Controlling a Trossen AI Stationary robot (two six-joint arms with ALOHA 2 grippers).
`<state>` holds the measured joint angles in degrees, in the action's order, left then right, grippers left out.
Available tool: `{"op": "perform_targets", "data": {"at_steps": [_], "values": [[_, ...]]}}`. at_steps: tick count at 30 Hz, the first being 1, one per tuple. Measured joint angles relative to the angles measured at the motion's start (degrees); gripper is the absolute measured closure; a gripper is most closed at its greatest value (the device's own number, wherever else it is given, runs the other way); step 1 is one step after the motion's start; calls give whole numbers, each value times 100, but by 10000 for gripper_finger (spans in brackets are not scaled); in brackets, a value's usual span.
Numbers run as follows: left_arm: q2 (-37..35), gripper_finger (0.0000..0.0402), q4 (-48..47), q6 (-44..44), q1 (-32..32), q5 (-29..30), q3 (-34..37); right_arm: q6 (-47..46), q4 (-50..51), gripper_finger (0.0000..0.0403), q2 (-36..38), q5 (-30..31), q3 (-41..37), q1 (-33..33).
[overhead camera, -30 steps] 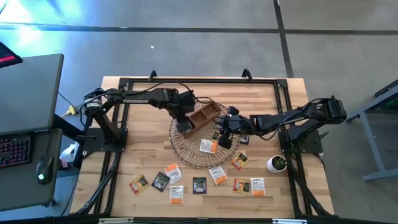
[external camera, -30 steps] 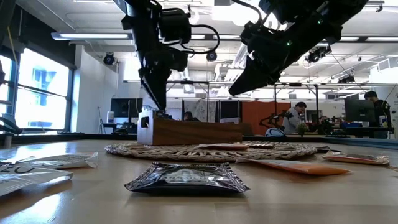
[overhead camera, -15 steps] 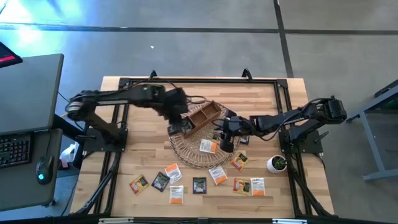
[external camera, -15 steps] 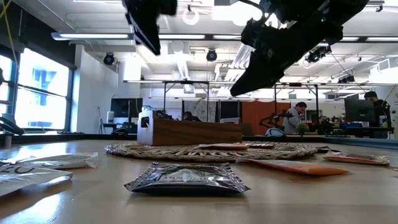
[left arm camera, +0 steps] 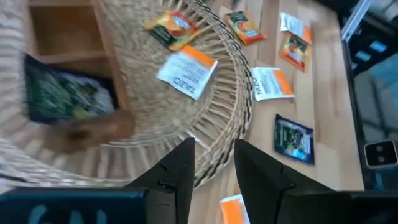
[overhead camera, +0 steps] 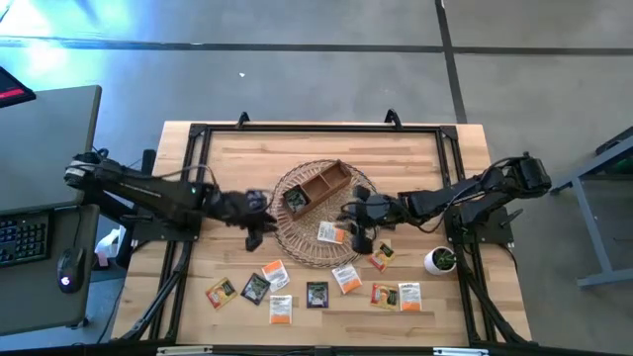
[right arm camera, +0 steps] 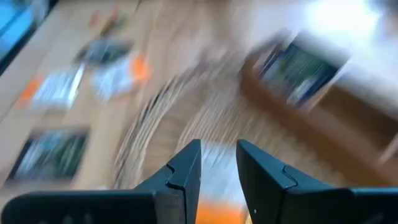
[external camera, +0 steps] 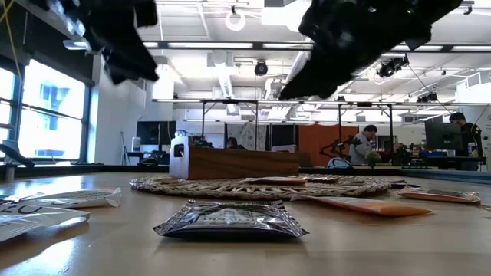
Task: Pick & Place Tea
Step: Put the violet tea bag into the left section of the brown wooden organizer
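Left hand (overhead camera: 254, 220) sits well above the counter (overhead camera: 227, 158), just off the left rim of the wicker basket (overhead camera: 297, 247). In the left wrist view its fingers (left arm camera: 180, 171) stand a narrow gap apart with nothing between them.

Tea, left to right on the bare counter in front of the basket: orange sachet (overhead camera: 221, 293) and black sachet (overhead camera: 256, 287), both turned diagonally; white-orange sachet (overhead camera: 274, 272) just beside the basket rim, tilted; white-orange sachet (overhead camera: 281, 309) squared up with the counter edge; black sachet (overhead camera: 316, 295) likewise squared, and it's the one lying flat nearest the low camera (external camera: 230, 220). Then a tilted white-orange sachet (overhead camera: 346, 278), an orange one (overhead camera: 384, 295), a white one (overhead camera: 408, 296), and another orange sachet (overhead camera: 381, 256) rotated diagonally, just beside the basket's right rim. Sachets are slightly rectangular, so they have a long axis.

Wooden tray (overhead camera: 321, 183) rests on the basket's rear half, long axis diagonal, rising toward the right. A dark sachet (overhead camera: 295, 199) stands in its left end compartment. White-orange sachet (overhead camera: 329, 232) lies flat on the basket weave, near the middle.

Right hand (overhead camera: 358, 225) hovers over the basket's right side, just beside that sachet. Right wrist view shows its fingers (right arm camera: 183, 171) slightly apart, holding nothing.

Small potted plant (overhead camera: 441, 260) sits at the right edge.
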<state>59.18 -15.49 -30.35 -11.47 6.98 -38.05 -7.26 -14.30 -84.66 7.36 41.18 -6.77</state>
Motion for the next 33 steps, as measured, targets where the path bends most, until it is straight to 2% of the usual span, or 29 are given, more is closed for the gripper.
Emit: {"op": "perform_targets", "data": {"at_steps": [2, 6, 9, 13, 16, 18, 23, 28, 33], "values": [[2, 290, 664, -213, -168, 149, 450, 11, -577, 304, -144, 409, 4, -2], [332, 290, 1801, -542, -348, 253, 1010, 150, -1474, 319, -676, 459, 4, 49], [556, 290, 1971, -655, -465, 100, 1093, 22, -1998, 345, -1115, 108, 3, 107], [610, 290, 1948, -918, -599, -213, 1081, 55, -2303, 379, -1540, -721, 358, 142], [608, 290, 1712, -1049, -735, -651, 940, 230, -1994, 393, -1797, -899, 902, 76], [592, 290, 1436, -1110, -927, -899, 790, 554, -1410, 396, -1979, -915, 1343, 12], [590, 290, 903, -1694, -1654, -906, 467, 1287, -136, 373, -2359, -1072, 2388, -138], [777, 290, 794, -2514, -2503, -450, 433, 1357, 12, 329, -2576, -1386, 2776, -311], [1121, 291, 370, -2871, -3106, 549, 432, 1318, 98, 297, -2606, -1375, 2722, -438]]}}
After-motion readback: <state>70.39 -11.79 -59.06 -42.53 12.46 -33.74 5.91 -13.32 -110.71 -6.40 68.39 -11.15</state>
